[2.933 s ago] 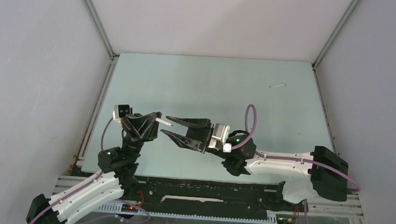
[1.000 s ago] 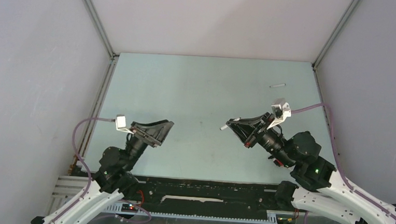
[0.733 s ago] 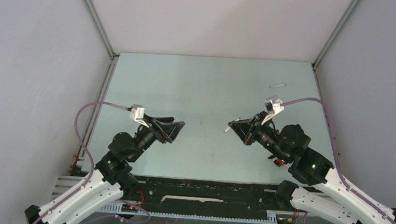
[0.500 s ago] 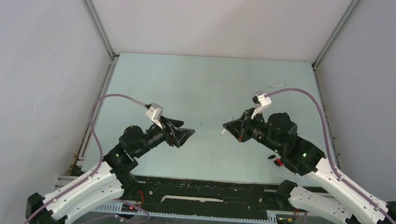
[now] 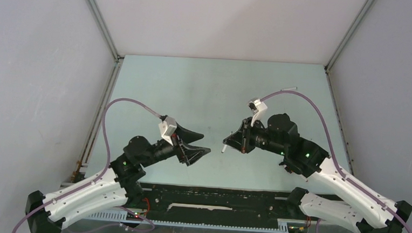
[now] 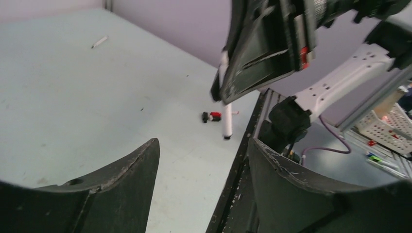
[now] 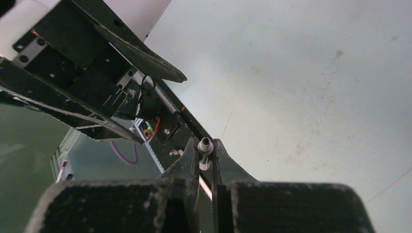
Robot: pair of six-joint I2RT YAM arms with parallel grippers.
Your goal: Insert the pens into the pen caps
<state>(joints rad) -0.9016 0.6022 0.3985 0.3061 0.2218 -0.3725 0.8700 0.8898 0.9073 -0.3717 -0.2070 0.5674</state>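
the right gripper (image 5: 228, 141) is pinched shut on a white pen (image 5: 224, 148), which pokes down past its fingertips, tilted, over the table (image 5: 194, 89). the left gripper (image 5: 205, 144) sits just left of the right gripper, facing it, with its fingers spread wide and holding nothing. a second pen (image 6: 99, 42) lies flat on the table, well beyond the right gripper.

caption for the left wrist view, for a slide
Seen between the open left jaws, the right jaws pinch a white pen over the table
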